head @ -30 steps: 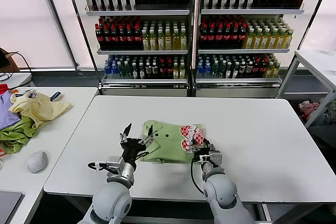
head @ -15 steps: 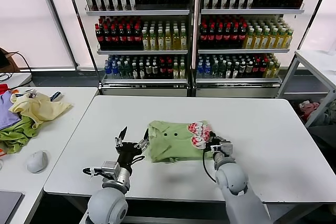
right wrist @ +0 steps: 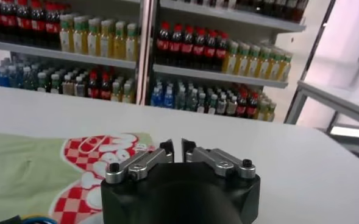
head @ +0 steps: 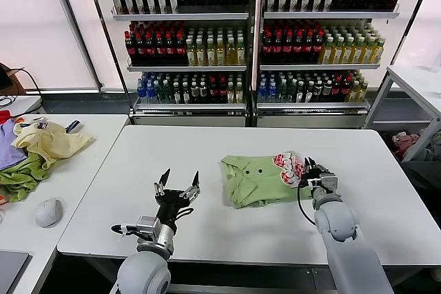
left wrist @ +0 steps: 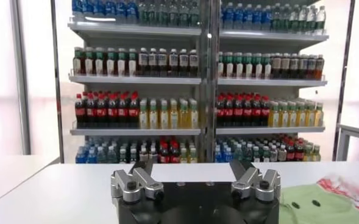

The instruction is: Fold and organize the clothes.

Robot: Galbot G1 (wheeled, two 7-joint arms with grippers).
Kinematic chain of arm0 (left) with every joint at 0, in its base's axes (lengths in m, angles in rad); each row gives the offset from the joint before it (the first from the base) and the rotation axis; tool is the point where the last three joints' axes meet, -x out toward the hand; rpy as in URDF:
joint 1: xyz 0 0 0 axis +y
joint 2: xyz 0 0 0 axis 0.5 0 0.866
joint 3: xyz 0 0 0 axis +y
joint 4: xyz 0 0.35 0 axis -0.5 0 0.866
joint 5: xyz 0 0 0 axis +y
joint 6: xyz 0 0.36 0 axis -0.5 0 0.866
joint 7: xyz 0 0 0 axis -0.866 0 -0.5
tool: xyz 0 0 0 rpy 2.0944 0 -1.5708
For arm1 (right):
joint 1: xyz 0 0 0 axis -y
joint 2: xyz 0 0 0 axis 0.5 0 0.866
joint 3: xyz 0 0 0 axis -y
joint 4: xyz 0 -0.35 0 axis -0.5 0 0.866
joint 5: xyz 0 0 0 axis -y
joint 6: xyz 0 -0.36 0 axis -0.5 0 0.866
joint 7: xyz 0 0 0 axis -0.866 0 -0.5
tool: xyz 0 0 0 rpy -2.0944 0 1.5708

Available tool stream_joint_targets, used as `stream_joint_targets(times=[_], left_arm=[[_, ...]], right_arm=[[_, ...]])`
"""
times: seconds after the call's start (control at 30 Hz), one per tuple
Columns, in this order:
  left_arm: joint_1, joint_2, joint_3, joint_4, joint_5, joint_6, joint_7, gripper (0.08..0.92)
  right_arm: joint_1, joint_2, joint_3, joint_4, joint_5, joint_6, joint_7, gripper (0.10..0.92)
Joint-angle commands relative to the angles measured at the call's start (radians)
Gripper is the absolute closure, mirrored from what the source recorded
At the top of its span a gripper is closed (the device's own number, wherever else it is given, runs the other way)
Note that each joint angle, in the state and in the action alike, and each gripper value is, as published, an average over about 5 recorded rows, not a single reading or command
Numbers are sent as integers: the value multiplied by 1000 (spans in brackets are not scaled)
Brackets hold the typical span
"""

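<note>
The clothes, a light green shirt [head: 253,180] with a red, pink and white print, lie folded on the white table [head: 172,149], right of centre. My right gripper [head: 308,169] sits low at the shirt's printed right edge. In the right wrist view its tips [right wrist: 177,145] stand a narrow gap apart with nothing between them, and the shirt [right wrist: 27,173] lies beside them. My left gripper [head: 180,180] is open, fingers up, left of the shirt and apart from it. The left wrist view shows its jaws [left wrist: 195,176] wide and empty, with the shirt [left wrist: 325,201] off to one side.
Shelves of bottles [head: 255,39] stand behind the table. A side table on the left holds a pile of yellow, olive-green and purple garments [head: 34,149] and a grey mouse [head: 48,211]. Another white table [head: 417,80] stands at the far right.
The shirt has slid rightward across the table, with the right gripper at its printed edge. The right jaws closed, then parted slightly. The left gripper stayed open, now farther from the shirt.
</note>
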Motion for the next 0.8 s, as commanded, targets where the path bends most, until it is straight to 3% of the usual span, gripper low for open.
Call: stream_joint_targets(times=[0.03, 0.33, 0.63, 0.8], left_arm=[[26, -11, 10, -22, 33, -7, 1, 177], [52, -26, 16, -55, 44, -12, 2, 177], [86, -44, 26, -88, 69, -13, 6, 177], [114, -51, 30, -108, 85, -10, 8, 177]], right_arm=[[-213, -16, 114, 199, -23, 219, -19, 753], [-483, 12, 205, 475, 43, 255, -16, 494], [-625, 33, 240, 554, 12, 284, -71, 246], [-633, 42, 237, 559, 4, 295, -66, 205]])
